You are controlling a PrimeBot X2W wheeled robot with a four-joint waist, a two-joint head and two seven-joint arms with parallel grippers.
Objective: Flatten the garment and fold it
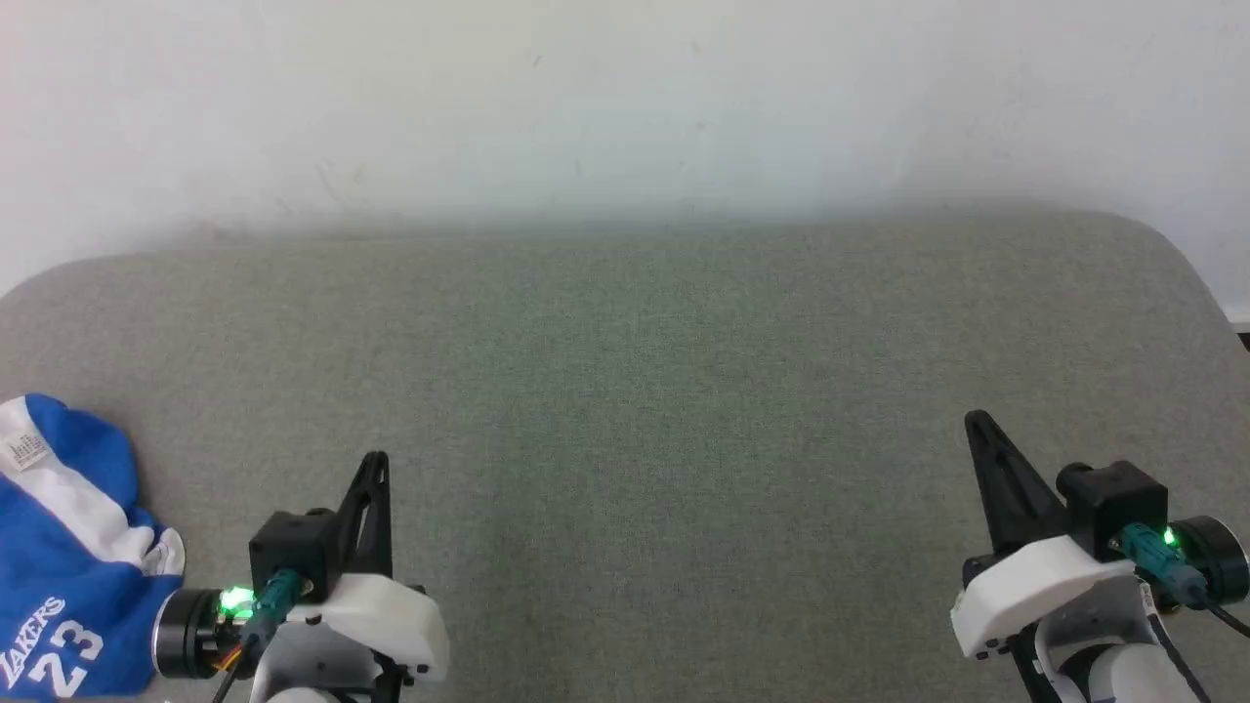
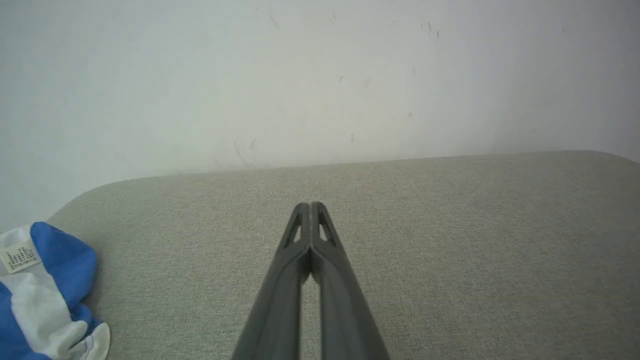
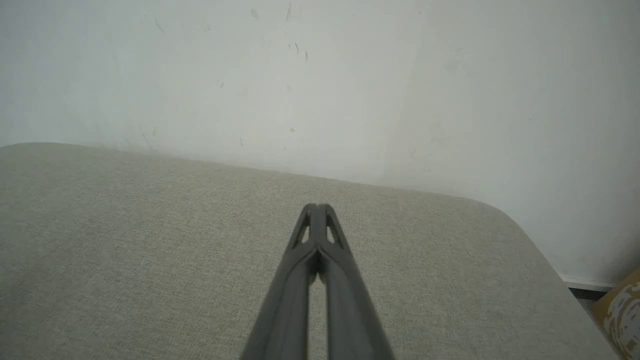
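Both pairs of jaws are pressed fully together with nothing between them: the left gripper (image 1: 376,461) at 7 o'clock in the head view and the right gripper (image 1: 975,420) at 4 o'clock each show as a single dark wedge. Each wrist view confirms it, with the left gripper's (image 2: 311,207) fingers meeting at their tips and the right gripper's (image 3: 317,208) doing the same, both held over bare cloth.

A pale, lightly scuffed wall (image 1: 625,98) fills about the top third of the head view. Below it a grey woven upholstered surface (image 1: 625,391) with rounded far corners spreads across the frame.

The garment (image 1: 59,586), bright blue shorts, lies bunched at 8 o'clock in the head view, partly cut off by the frame edge. It sits at the 9 o'clock side of the left gripper, clear of the fingers; whether it touches the dark wrist cylinder beside it I cannot tell. In the left wrist view the garment (image 2: 55,260) shows at 8 o'clock, crumpled rather than flat.

A white stripe (image 1: 68,508) crosses the blue cloth. White "LAKERS 23" lettering (image 1: 49,649) sits at the heap's 6 o'clock end, and a small white label (image 1: 26,449) at its 12 o'clock end. A green light (image 1: 232,599) glows on the left wrist.
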